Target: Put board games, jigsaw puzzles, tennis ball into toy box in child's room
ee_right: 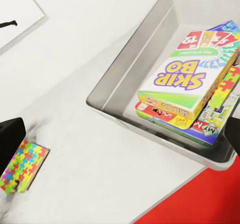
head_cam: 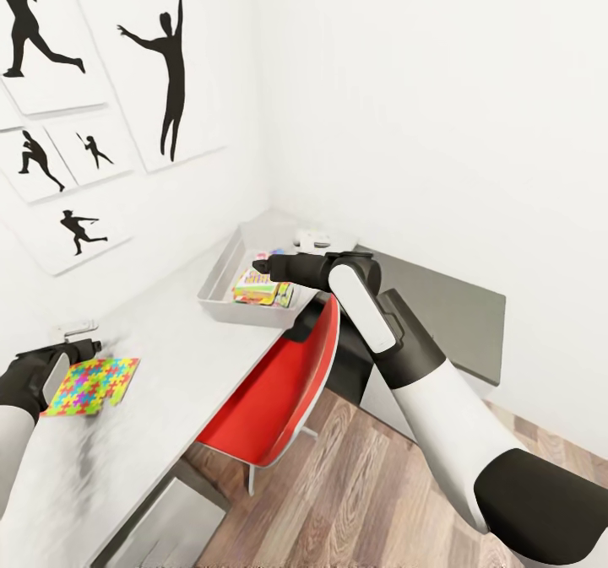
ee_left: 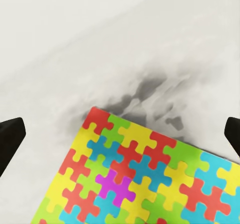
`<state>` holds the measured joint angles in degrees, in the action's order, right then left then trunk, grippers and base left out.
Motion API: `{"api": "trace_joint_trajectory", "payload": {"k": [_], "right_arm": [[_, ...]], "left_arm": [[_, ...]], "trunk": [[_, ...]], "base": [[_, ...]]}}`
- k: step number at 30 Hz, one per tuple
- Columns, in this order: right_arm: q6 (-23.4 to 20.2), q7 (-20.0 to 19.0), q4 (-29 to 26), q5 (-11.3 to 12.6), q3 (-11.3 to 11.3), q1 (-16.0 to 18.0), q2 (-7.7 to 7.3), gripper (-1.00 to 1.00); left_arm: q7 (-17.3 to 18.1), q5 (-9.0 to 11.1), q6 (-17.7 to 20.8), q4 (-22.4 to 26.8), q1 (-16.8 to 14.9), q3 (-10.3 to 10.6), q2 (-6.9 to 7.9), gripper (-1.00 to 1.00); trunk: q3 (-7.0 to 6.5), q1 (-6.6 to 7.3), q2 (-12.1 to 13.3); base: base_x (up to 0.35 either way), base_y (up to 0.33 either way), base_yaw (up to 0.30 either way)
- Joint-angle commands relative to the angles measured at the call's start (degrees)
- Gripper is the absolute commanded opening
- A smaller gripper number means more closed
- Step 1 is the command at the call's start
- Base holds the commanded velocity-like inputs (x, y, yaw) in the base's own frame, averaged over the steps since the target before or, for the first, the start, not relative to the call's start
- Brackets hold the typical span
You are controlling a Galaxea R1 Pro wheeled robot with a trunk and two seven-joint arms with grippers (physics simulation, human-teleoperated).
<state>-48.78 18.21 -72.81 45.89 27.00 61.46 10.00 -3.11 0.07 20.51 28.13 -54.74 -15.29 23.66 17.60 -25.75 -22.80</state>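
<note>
- Left pincer (ee_left: 120, 134) hangs wide over the jigsaw puzzle (ee_left: 145, 171), flat on the worktop (head_cam: 194, 340).
- Likely light, stiff and thin; pinch an edge.
- Right pincer (ee_right: 120, 134) spreads wide near the toy box (ee_right: 125, 84).

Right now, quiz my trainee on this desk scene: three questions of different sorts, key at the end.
1. True or false: the multicoloured jigsaw puzzle lies flat on the white table, outside the grey toy box.
2. Which box tops the stack in the toy box? A) Skip-Bo game box B) red Uno box C) tennis ball
3. Fill in: the left gripper hovers over the puzzle with its fingers ____.

Key: 1 true; 2 A; 3 open
</note>
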Motion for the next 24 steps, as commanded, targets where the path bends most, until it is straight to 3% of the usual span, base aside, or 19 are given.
{"api": "trace_joint_trajectory", "payload": {"k": [1, 24], "right_arm": [[-0.1, 0.6, 0.0, 0.6, 0.0, 0.1, 0.0, 1.0], [-0.1, 0.6, 0.0, 0.6, 0.2, 0.1, 0.0, 1.0]], "left_arm": [[-0.1, 0.0, 0.3, 0.1, 0.0, -0.2, -0.02, 1.0], [-0.1, 0.1, -0.7, 0.7, -0.1, -1.7, -0.02, 1.0]], "trunk": [[0.2, -0.03, -0.1], [2.32, -0.03, -0.1]], "base": [[0.0, 0.0, 0.0], [0.0, 0.0, 0.0]]}}
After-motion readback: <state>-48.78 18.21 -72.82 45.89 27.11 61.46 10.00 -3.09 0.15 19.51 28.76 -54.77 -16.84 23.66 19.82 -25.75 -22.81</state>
